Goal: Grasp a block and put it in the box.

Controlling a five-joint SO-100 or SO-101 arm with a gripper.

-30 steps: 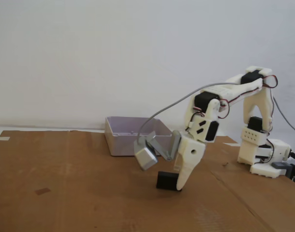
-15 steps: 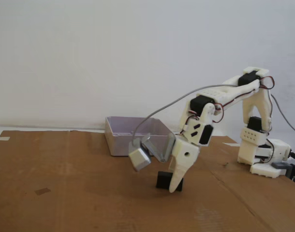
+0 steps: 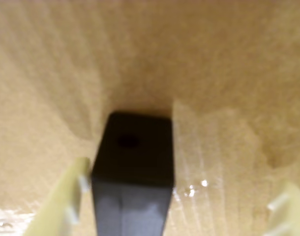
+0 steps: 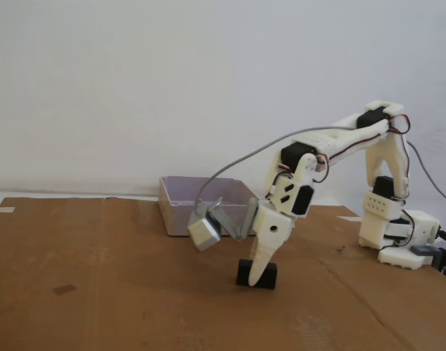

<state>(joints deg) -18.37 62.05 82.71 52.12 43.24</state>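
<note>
In the wrist view the black block (image 3: 135, 157) lies on the brown cardboard between my two pale fingers. It sits close against the left finger (image 3: 61, 201), with a wide gap to the right finger (image 3: 287, 209). My gripper (image 3: 182, 189) is open. The fixed view shows the gripper (image 4: 255, 280) lowered onto the cardboard, its white finger crossing in front of the block (image 4: 270, 275). The pale lilac box (image 4: 180, 213) stands behind and to the left of the block, with nothing visible inside it.
A grey camera module (image 4: 203, 233) hangs off the wrist, left of the gripper, with its cable arching over the arm. The arm's base (image 4: 398, 245) stands at the right. Brown cardboard (image 4: 99, 292) covers the table, and a white wall rises behind it.
The gripper has shifted left, from the block's right end to straddling it, and the forearm has swung left with it. The block has stayed in place.
</note>
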